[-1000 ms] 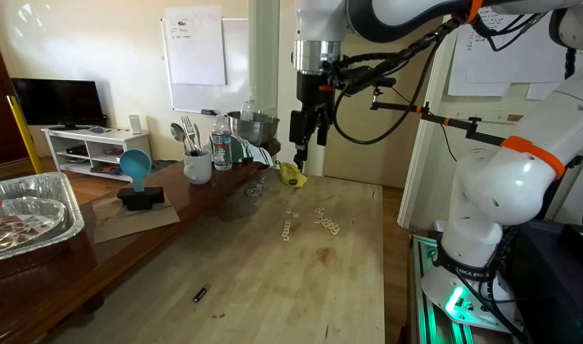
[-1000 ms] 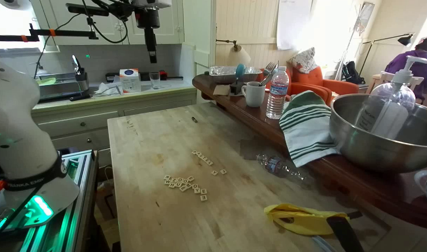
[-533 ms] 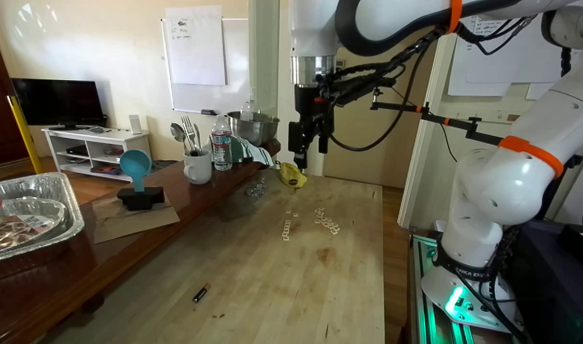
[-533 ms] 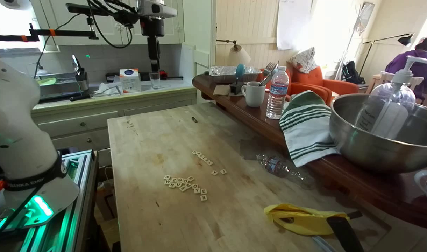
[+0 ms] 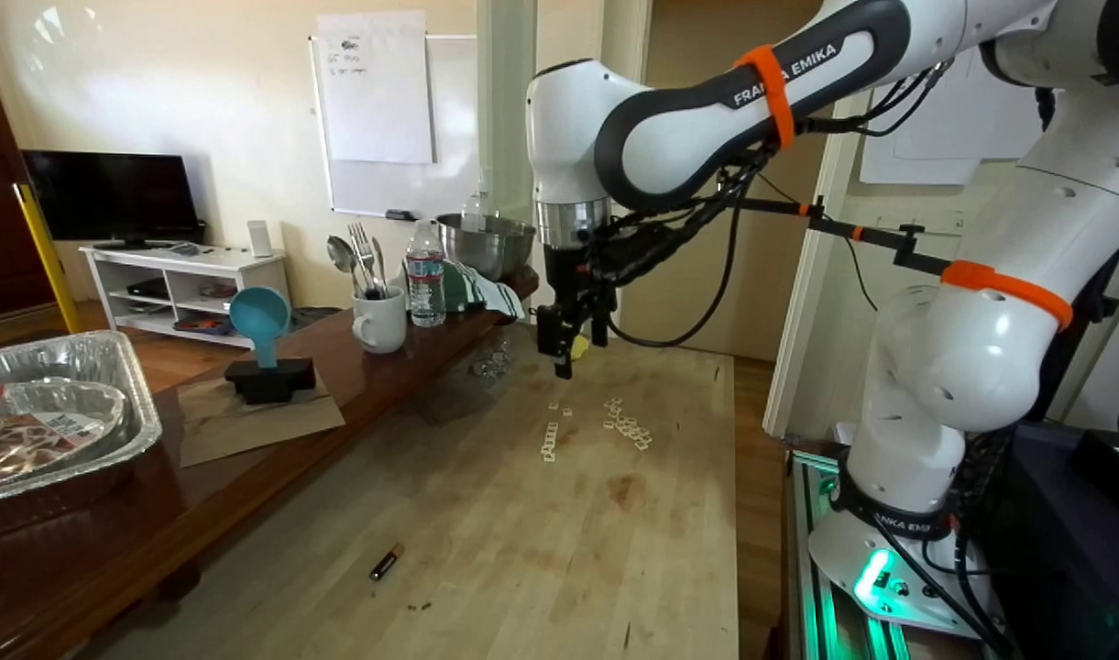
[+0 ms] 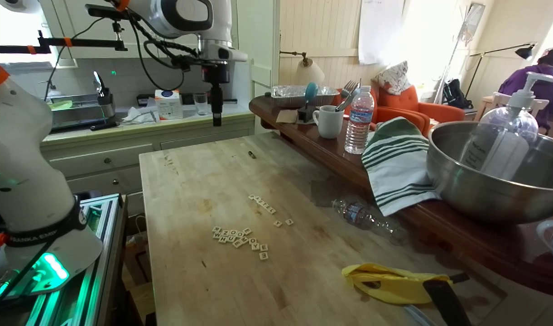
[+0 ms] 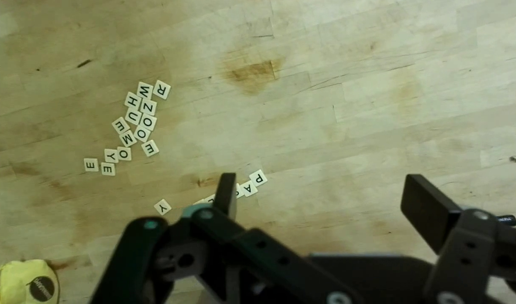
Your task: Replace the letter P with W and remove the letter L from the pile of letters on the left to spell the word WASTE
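My gripper is open and empty, high above the table. It also shows in both exterior views. In the wrist view, the P tile and A tile lie at one end of a slanting row of white tiles. The left finger covers much of the rest of the row. The W tile lies in the pile of letters, beside the R tile. A Y tile lies apart, near the row. In an exterior view, two loose tiles lie past the row's end. I cannot make out an L.
A yellow bag and a plastic bottle lie on the wooden table. A battery lies farther along it. A raised dark counter edges the table, holding a mug, upright bottle and metal bowl.
The arm has come down and the gripper is lower over the table. It has shifted left in an exterior view. The tiles have not moved.
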Available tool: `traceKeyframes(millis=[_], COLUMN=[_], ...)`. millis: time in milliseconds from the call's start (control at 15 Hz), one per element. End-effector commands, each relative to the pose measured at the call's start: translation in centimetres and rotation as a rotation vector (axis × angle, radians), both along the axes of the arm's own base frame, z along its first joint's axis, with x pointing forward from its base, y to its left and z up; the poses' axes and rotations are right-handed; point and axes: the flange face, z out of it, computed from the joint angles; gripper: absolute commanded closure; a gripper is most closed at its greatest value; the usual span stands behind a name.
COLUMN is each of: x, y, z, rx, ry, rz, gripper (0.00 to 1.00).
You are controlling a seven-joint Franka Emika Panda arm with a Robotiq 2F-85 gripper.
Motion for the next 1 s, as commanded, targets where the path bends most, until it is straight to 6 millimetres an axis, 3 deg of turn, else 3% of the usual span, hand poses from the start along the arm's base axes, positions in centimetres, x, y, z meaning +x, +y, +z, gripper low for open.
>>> traceKeyframes(millis=[0, 533, 600, 933], x=[0.5, 2.0, 1.7, 2.0], y=[-1.0, -4.5, -3.8, -4.6], z=[-3.1, -8.2, -7.1, -8.0], rx=[-0.007, 0.024, 0.004, 0.016], ry=[-0.002, -0.023, -0.017, -0.011], rz=[0.079, 0.245, 0.213, 0.233], gripper=[0.00, 0.00, 0.00, 0.00])
